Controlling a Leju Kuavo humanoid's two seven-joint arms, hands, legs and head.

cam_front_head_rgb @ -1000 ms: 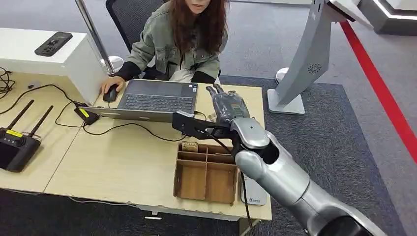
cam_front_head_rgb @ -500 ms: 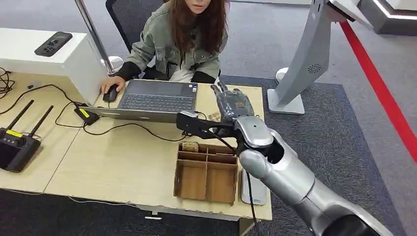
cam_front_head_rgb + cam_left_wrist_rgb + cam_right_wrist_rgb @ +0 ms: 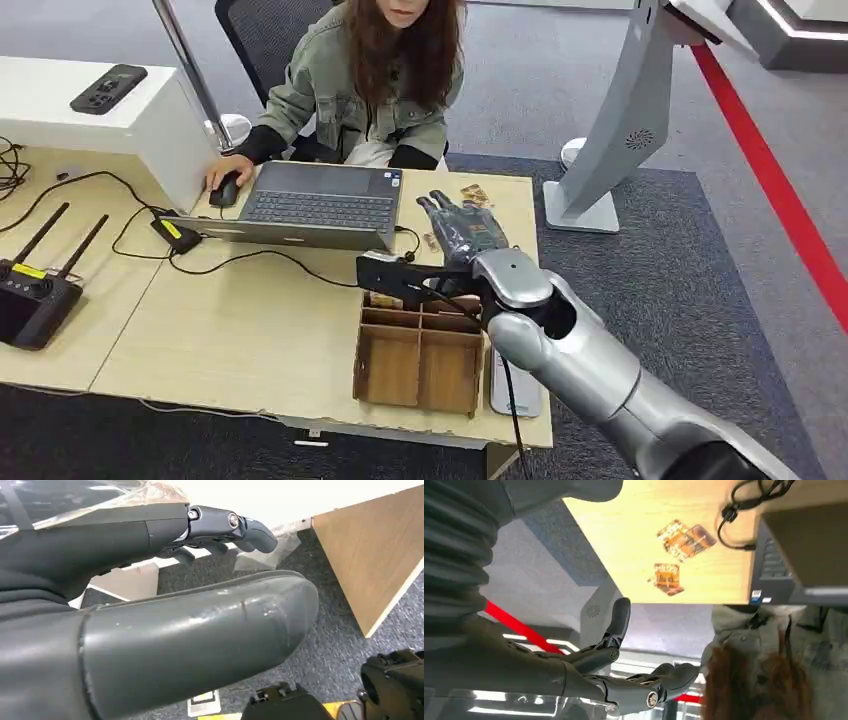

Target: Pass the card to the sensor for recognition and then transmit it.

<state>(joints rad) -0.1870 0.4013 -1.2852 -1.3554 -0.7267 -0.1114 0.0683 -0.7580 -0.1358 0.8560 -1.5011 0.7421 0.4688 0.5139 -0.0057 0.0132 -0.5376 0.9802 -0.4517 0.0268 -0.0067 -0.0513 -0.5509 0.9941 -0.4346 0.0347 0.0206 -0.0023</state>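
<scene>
Grey carpet surrounds a pale wooden bench (image 3: 250, 330) where a person (image 3: 370, 80) works at a grey laptop (image 3: 310, 205). From the head view, the right hand (image 3: 462, 225) hovers above the bench, fingers (image 3: 440, 207) spread, gripping nothing; small orange-brown printed cards (image 3: 475, 193) lie just beyond it. At the left wrist, the left hand (image 3: 190, 615) hangs over carpet, holding nothing. At the right wrist, those cards (image 3: 684, 540) look thin, light and stiff, probably slippery; pinching an edge seems best.

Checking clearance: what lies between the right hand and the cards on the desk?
Bare desk between the right hand and cards, in the head view.
</scene>
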